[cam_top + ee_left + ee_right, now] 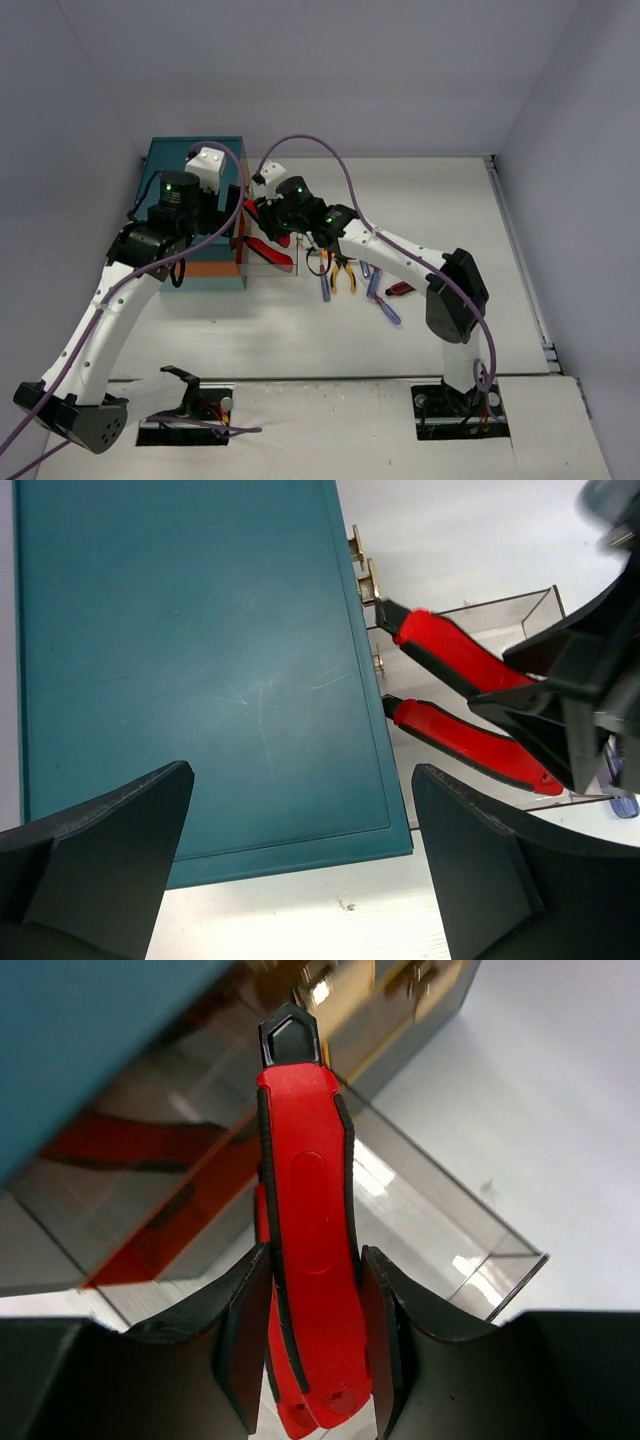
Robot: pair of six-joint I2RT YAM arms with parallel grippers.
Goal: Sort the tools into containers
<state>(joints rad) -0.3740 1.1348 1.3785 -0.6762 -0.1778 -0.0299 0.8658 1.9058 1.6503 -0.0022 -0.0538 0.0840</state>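
The teal chest (170,160) stands at the back left, with an orange band near its base; a clear drawer (272,262) is pulled out of its right side. My right gripper (268,218) is shut on red-and-black cutters (268,250) and holds them over that open drawer. In the right wrist view the gripper (312,1290) clamps the cutters (305,1200), black nose end pointing at the brass knobs (335,995). My left gripper (300,810) is open and empty above the chest top (200,660); that view also shows the cutters (460,670).
On the table right of the drawer lie orange-handled pliers (343,276), blue-handled screwdrivers (325,287) (385,306) and another red-and-black cutter (400,289). White walls close in the back and both sides.
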